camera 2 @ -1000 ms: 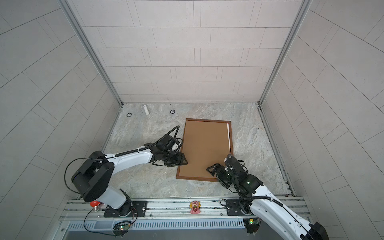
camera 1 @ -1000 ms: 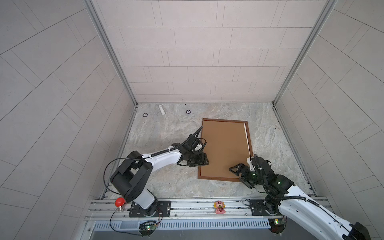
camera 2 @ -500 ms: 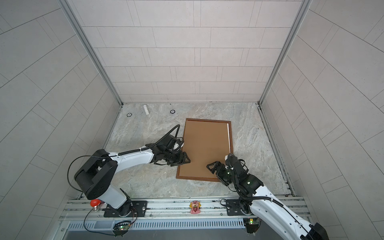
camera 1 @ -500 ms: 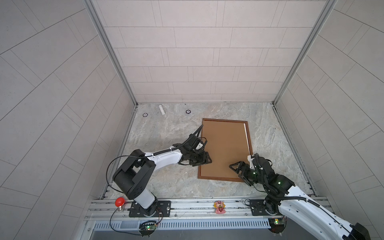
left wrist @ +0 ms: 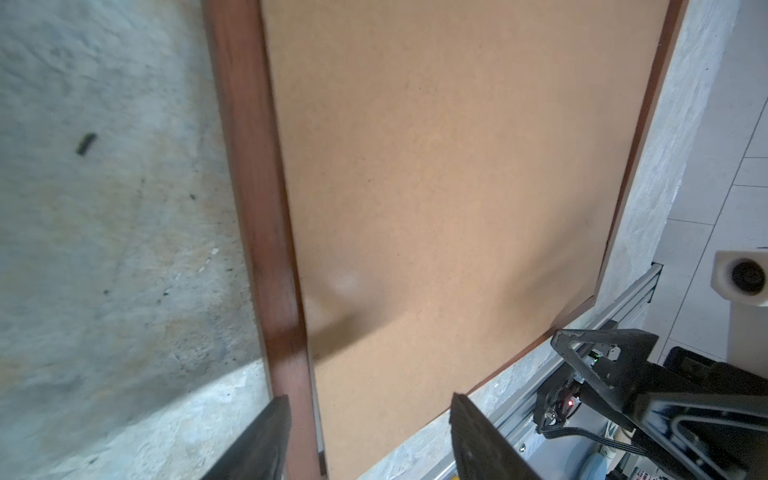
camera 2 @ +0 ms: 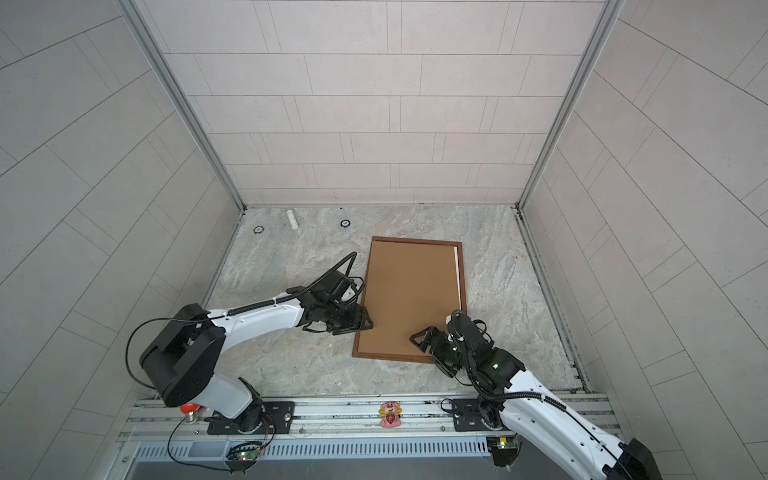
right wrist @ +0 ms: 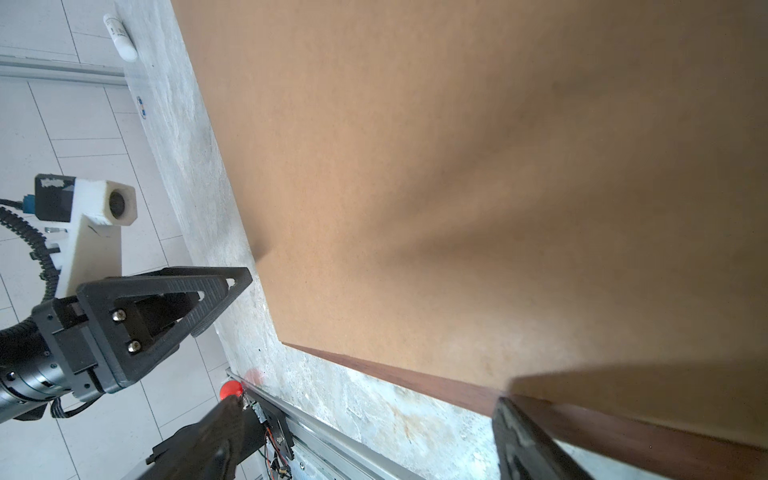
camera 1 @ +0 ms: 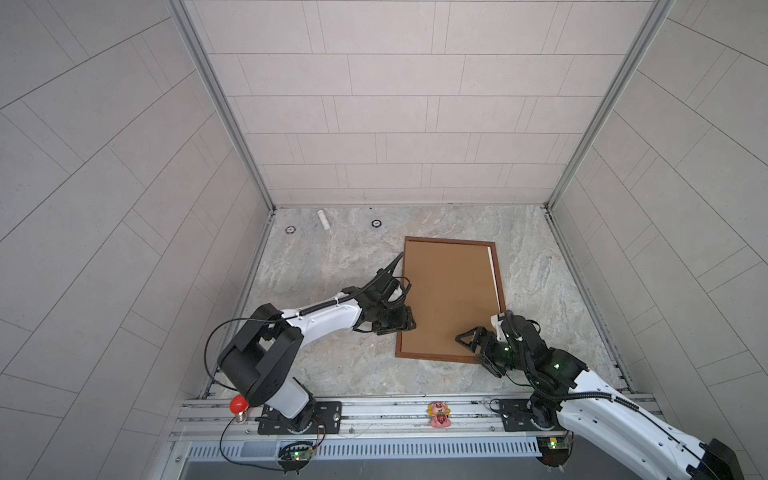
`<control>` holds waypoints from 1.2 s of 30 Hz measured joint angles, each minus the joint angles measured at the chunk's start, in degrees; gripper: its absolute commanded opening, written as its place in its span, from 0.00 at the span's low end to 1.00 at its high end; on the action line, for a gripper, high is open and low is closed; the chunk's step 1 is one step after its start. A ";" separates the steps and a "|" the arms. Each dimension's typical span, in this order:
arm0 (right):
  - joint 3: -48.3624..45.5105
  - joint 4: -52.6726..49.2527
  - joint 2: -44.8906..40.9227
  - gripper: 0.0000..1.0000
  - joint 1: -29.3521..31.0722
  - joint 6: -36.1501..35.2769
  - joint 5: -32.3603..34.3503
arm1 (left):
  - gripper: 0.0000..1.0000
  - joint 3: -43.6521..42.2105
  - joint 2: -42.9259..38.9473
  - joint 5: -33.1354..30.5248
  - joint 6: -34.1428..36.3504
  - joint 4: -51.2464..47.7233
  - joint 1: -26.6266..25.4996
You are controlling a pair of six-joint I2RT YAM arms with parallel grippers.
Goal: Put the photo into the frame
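Frame [left wrist: 249,166] edge — between spread left pincer [left wrist: 370,405] tips.

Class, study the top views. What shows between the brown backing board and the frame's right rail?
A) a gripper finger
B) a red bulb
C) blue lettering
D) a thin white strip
D: a thin white strip runs along the right edge of the backing board, just inside the frame.

Left arm [camera 1: 320,322], right arm [camera 1: 602,401]: white shells, black joints, black ribbed cables [camera 1: 324,305] alongside. Left hand [camera 1: 409,322], right hand [camera 1: 469,349]: black, with triangular open-web fingers [right wrist: 187,282] and silver screws [right wrist: 118,316]. Green lights [camera 1: 505,349] on right wrist. White camera housing [right wrist: 104,208] per wrist.
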 measured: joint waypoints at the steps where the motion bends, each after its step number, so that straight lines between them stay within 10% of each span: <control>1: -0.04 0.15 0.02 0.89 0.11 0.17 0.00 | 0.67 0.02 0.13 0.00 0.20 -0.24 -0.13; 36: -2.67 5.33 0.37 0.89 0.24 2.16 0.04 | 0.67 2.93 4.55 2.01 0.20 3.13 -2.19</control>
